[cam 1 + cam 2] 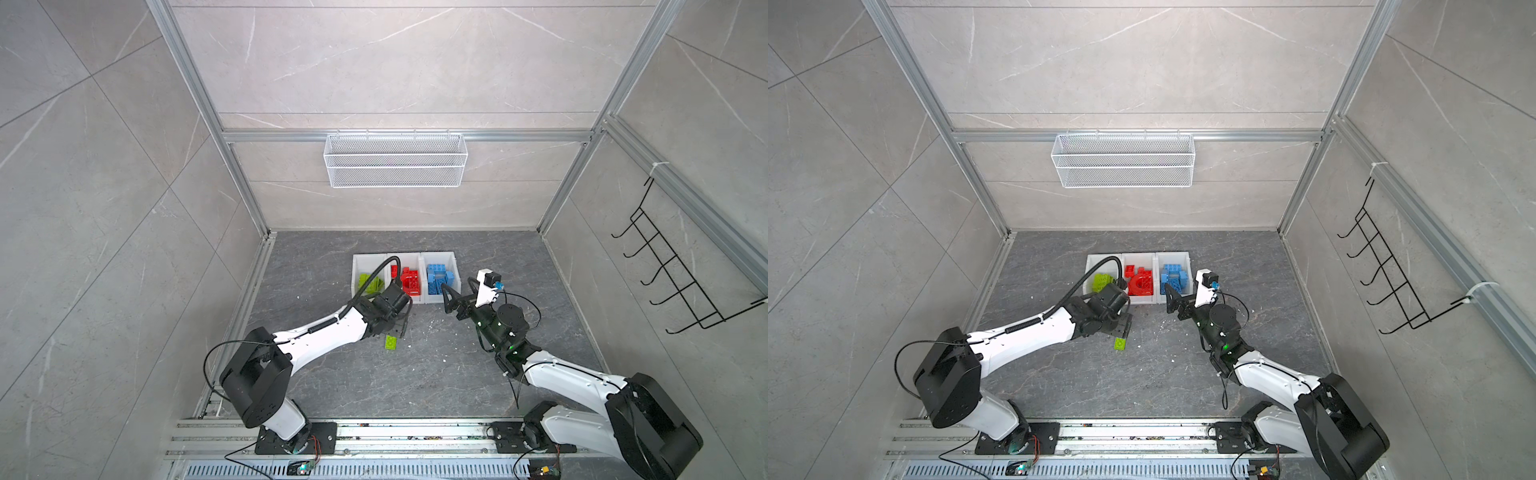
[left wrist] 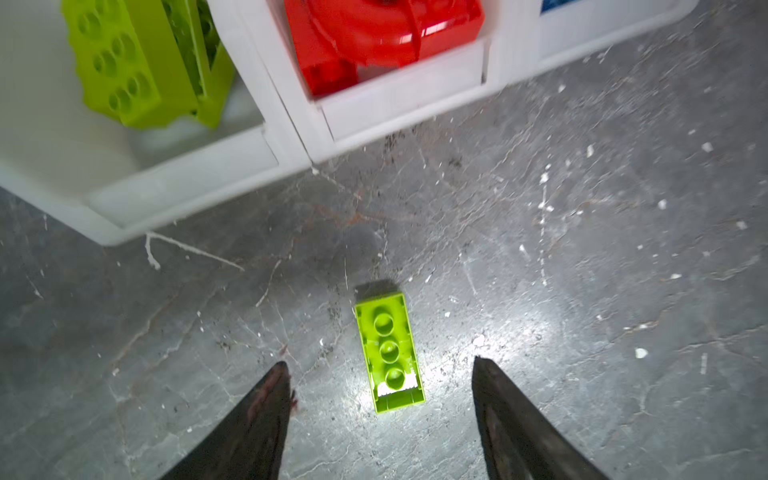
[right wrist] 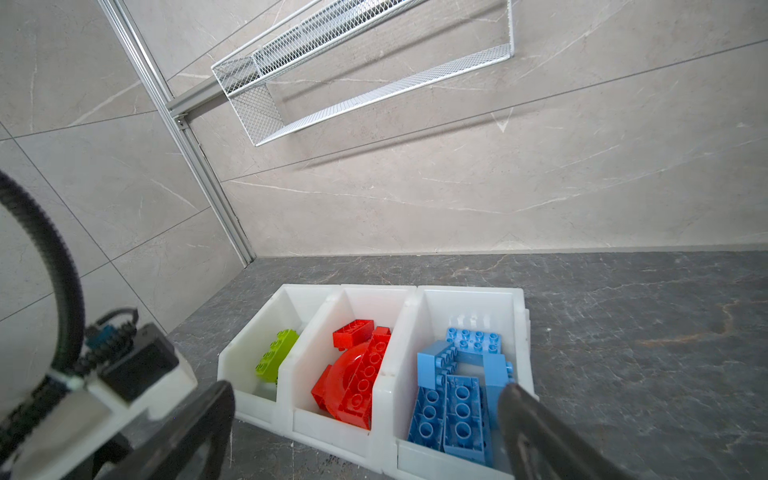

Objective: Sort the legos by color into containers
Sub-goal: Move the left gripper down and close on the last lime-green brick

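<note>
One lime-green lego (image 2: 389, 352) lies alone on the grey floor (image 1: 436, 374), in front of three white containers. My left gripper (image 2: 380, 361) hovers over it, open, a finger on each side and neither touching; both top views show it above the brick (image 1: 390, 342). The left container (image 1: 358, 266) holds green legos (image 1: 371, 283), the middle one (image 1: 409, 259) red legos (image 1: 409, 282), the right one (image 1: 451, 262) blue legos (image 1: 438, 276). My right gripper (image 3: 365, 388) is wide open and empty, just in front of the blue container (image 3: 515, 299).
A white wire basket (image 1: 395, 160) hangs on the back wall. On the right wall is a black hook rack (image 1: 673, 270). Aluminium rails (image 1: 374, 432) carry both arm bases along the front edge. White specks litter the floor.
</note>
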`<state>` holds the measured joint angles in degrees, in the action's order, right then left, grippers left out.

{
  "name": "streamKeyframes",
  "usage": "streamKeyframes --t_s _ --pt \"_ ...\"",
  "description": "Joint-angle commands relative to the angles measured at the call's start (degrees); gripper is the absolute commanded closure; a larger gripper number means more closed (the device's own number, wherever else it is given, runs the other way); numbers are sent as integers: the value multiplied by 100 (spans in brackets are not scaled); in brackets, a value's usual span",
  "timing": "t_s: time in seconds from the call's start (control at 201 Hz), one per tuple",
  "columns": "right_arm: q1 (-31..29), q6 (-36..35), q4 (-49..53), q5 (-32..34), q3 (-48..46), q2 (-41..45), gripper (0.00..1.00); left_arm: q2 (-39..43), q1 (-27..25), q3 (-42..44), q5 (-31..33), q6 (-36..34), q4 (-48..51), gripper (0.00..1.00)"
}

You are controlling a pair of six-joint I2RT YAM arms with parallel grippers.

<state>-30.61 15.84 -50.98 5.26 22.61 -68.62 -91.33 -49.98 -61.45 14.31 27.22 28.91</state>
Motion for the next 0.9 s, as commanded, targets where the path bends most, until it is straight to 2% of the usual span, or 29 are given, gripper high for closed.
streamKeyframes --t_s 0.0,0.164,0.448,0.682,0.891 --pt "20 126 8 82 71 172 0 -326 -173 -59 251 592 -186 28" --pt "22 132 162 45 64 351 0 -694 -267 -76 299 756 -234 28" --pt "20 112 202 90 58 373 0 -862 -258 89 398 811 -404 28" --pt "21 106 152 77 76 284 0 -887 -120 479 99 990 -845 32" --pt "20 105 141 71 77 253 0 -912 -93 485 104 987 -843 37"
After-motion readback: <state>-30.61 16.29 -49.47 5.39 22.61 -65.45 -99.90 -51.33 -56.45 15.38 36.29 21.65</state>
